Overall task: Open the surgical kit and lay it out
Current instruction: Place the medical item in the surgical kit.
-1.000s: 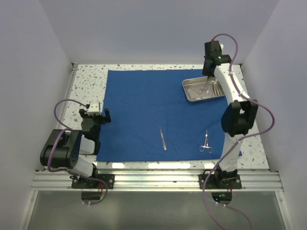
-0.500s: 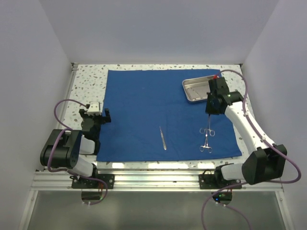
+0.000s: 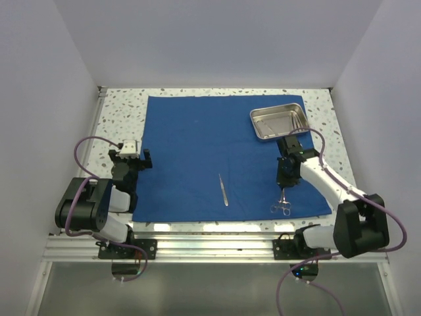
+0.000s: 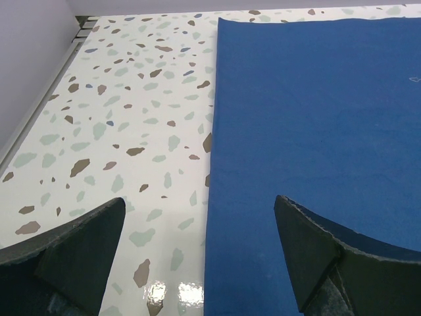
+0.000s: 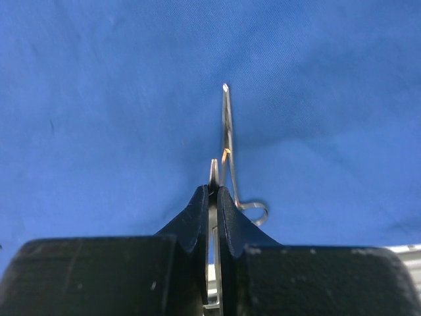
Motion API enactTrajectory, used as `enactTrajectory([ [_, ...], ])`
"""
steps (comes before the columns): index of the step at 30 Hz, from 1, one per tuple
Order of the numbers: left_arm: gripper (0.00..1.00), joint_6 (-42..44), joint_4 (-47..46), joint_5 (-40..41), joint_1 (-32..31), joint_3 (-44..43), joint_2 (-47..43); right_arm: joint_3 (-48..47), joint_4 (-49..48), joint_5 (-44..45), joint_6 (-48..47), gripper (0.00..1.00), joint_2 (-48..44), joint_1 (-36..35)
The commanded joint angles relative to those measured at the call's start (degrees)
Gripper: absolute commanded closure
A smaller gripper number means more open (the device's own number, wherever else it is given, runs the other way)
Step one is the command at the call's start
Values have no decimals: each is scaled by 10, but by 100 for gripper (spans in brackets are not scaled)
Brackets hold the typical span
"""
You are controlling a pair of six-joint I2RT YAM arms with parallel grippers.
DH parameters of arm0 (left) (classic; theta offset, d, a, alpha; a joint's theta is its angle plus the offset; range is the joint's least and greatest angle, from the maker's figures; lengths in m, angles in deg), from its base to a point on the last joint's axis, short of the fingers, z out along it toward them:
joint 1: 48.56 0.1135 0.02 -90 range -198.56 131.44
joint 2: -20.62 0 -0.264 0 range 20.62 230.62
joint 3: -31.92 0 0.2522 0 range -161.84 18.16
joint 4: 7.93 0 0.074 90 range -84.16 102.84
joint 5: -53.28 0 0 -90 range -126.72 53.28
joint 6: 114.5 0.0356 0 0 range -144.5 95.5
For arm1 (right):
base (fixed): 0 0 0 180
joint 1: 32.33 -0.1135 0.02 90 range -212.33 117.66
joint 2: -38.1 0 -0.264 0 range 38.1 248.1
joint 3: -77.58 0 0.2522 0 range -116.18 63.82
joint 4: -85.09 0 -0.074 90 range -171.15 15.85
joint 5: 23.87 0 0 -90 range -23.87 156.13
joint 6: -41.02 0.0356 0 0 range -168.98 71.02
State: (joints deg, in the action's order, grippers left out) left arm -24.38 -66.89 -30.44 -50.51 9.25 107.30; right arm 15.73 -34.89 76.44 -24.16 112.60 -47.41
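Speckled terrazzo table point(image 3: 118, 112) between pale walls, seen from above. At the near left the left gripper point(image 3: 130, 156) hangs with its jaws spread wide and nothing between them. Its wrist view shows one finger over bare terrazzo and the other over the left edge of the blue cloth point(image 3: 197, 145).

That cloth lies unfolded and flat over most of the table. Its near edge ends just short of the arms' mounting rail.

Right of centre, toward the near edge, thin tweezers point(image 3: 223, 189) lie alone on the cloth, running near to far.

Farther right the right gripper point(image 3: 283, 185) reaches down to the cloth with its jaws pinched tight on the slim steel shank of the forceps point(image 3: 283, 207). The ring handles show just nearer than the fingers. From its wrist camera a long pointed tip and one ring loop show past the fingers. Whether that is all one instrument or a second pair lying under it, I cannot tell.

At the far right corner of the cloth sits the steel tray point(image 3: 271, 124). A few thin steel pieces lie along its right wall, too small to identify.
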Motion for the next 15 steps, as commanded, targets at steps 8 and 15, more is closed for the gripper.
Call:
enactTrajectory([
  [8, 0, 6, -49, 10, -2, -8, -2, -23, -105, -16, -6, 75, 83, -2],
  [15, 0, 5, -48, 10, -2, -8, -2, -129, -43, 30, -43, 6, 66, -3],
])
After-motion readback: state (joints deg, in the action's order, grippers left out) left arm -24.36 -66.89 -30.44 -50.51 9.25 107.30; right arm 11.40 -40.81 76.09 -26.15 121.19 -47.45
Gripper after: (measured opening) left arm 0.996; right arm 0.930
